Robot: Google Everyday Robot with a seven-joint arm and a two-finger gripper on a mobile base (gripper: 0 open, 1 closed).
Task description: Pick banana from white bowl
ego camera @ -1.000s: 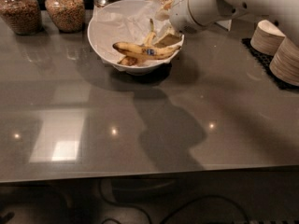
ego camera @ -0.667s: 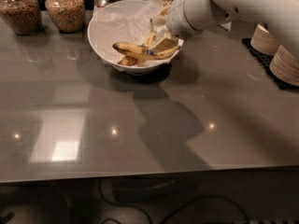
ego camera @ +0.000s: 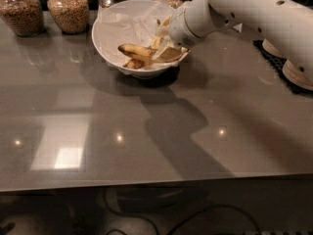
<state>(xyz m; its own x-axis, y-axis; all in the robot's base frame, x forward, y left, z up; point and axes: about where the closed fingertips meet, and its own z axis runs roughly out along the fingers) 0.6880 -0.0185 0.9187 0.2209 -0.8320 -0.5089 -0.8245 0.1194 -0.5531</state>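
the gripper [ego camera: 165,48] is lowered into the right side of the white bowl [ego camera: 103,35]. the banana [ego camera: 133,50] lies in the bowl on crumpled paper, stretching left from the gripper. whether the gripper grasps it, i cannot tell. a grain jar [ego camera: 68,9] stands far to its left.

Four jars [ego camera: 68,8], one claw [ego camera: 165,44] in bowl [ego camera: 101,47]

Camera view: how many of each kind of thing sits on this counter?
glass jars: 4
white bowl: 1
bananas showing: 2, the long banana and a short piece
paper bowl stacks: 2
gripper, down in the white bowl: 1
Total: 10
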